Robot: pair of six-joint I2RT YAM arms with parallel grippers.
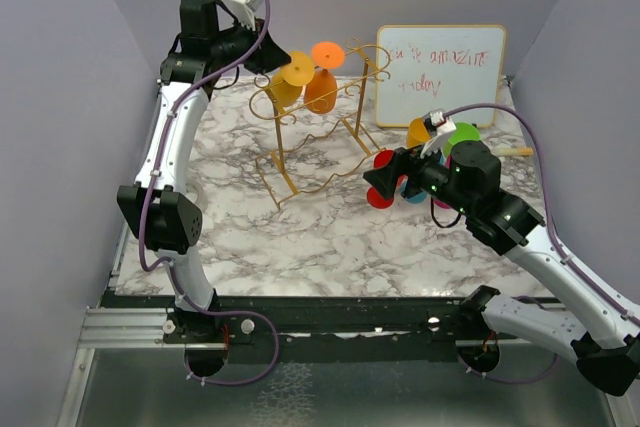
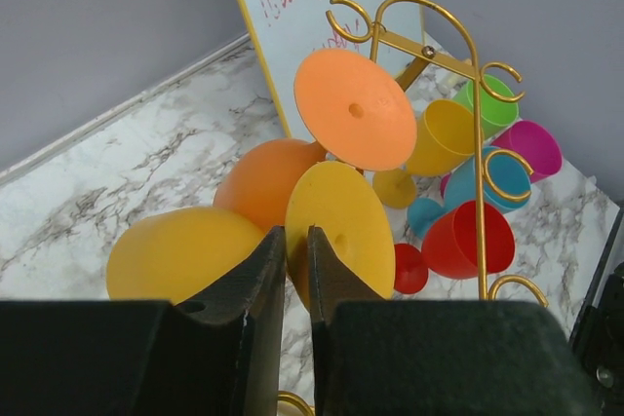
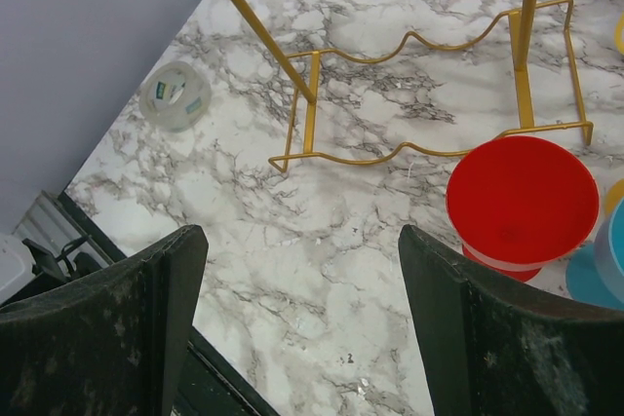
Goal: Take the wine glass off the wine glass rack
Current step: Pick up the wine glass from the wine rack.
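Where the left gripper's (image 2: pixel 297 241) jaws draw nearly together, at the lower centre of the left wrist view, they sit between the bowl and the round foot of the yellow wine glass (image 2: pixel 185 255). This is just where its stem runs, though the stem itself is hidden behind the fingers. That glass hangs tilted on the wine glass rack (image 2: pixel 476 94), just beside an orange wine glass (image 2: pixel 356 109); in the top view both are at the upper centre-left.

The right gripper (image 3: pixel 302 241) has its jaws spread wide with nothing between them, above the marble surface (image 3: pixel 341 289), and the rack's wavy base rails lie ahead of it. A red wine glass (image 3: pixel 522 202) sits at the right of that view, next to a cluster of other coloured glasses (image 2: pixel 507 177). A roll of clear tape (image 3: pixel 174 94) lies at its upper left. A whiteboard (image 1: pixel 440 72) leans at the back.
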